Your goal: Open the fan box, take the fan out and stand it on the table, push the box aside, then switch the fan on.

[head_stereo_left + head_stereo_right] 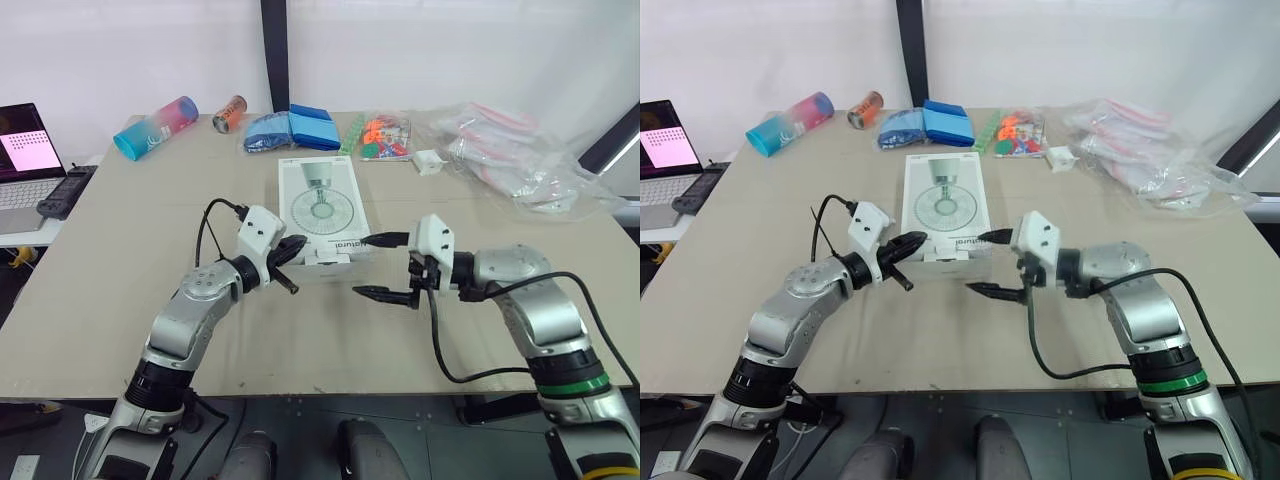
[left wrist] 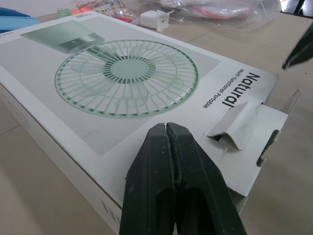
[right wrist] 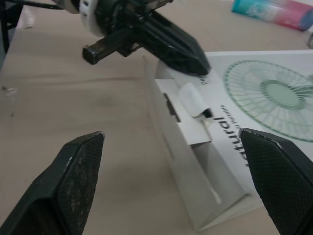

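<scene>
Cardboard fan box (image 1: 320, 200): its end flap (image 2: 234, 122) may tear under my closed left pincer (image 2: 167, 129); my right pincer (image 1: 362, 266) gapes wide beside it.

I'm looking over a broad tan table (image 1: 110, 330), matte top, softly and evenly lit. Behind it I've got a plain white wall (image 1: 450, 50) split by a black upright post (image 1: 273, 50), with a black bar (image 1: 612, 148) slanting in at far right. Just beside the table's left edge, a white side desk (image 1: 18, 238) carries an open laptop (image 1: 25, 150).
</scene>
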